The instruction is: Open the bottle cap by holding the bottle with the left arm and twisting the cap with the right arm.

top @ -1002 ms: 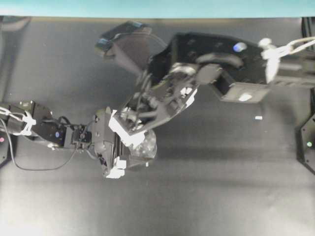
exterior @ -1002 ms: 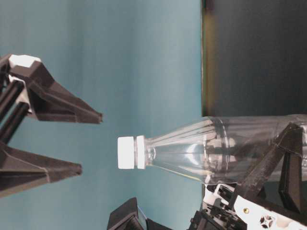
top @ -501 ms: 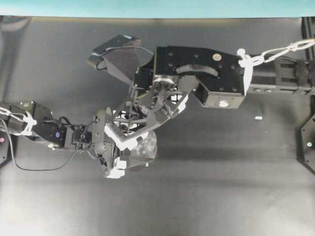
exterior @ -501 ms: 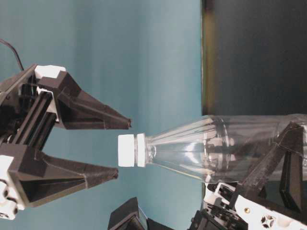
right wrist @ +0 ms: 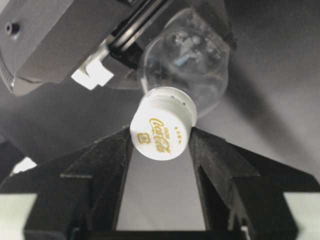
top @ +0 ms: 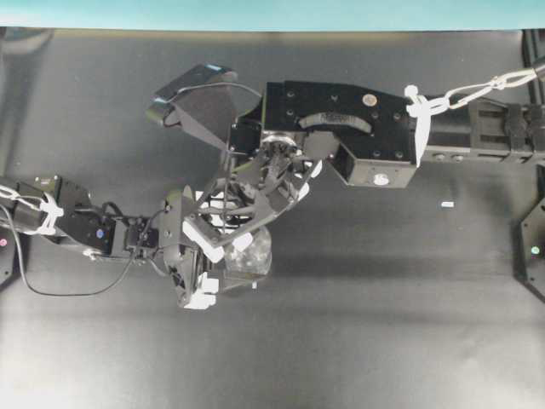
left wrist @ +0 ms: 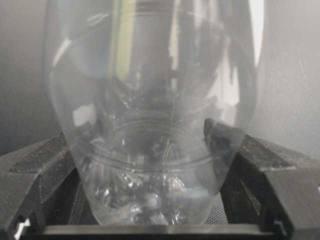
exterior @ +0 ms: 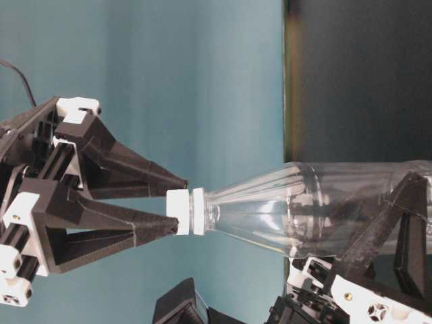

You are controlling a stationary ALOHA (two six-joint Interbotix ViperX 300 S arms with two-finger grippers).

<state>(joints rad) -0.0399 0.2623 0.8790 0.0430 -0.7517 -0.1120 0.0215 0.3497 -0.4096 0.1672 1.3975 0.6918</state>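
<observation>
Cap [right wrist: 162, 130] sits between the two black fingers of the right gripper [right wrist: 161, 150], and both fingertips look to touch its sides; whether they press firmly enough to turn it cannot be told. The gripper meets the cap end-on, along the line of the neck, so a roll of the wrist would spin the cap about its own thread. In the table-level view the same right gripper [exterior: 177, 206] reaches only as far as the cap, with the neck collar just behind the tips left bare.

The bottle [exterior: 304, 209] is clamped low on its body by the left gripper [left wrist: 155, 200], whose jaws stand wide and bear on the clear wall from both sides. Holding the broad lower part keeps the neck free for the other arm and gives resistance against the twist.

Beyond the jaws, the right arm [top: 341, 136] hangs over the bottle from above, and the left arm [top: 85, 228] comes in low from the side. In the overhead view the two grippers overlap closely, so room between them is tight; a turning wrist should be watched against the left gripper's white pads [top: 200, 298]. Around the pair the dark table [top: 383, 324] shows only a small white scrap [top: 447, 204], well apart on the right arm's side.
</observation>
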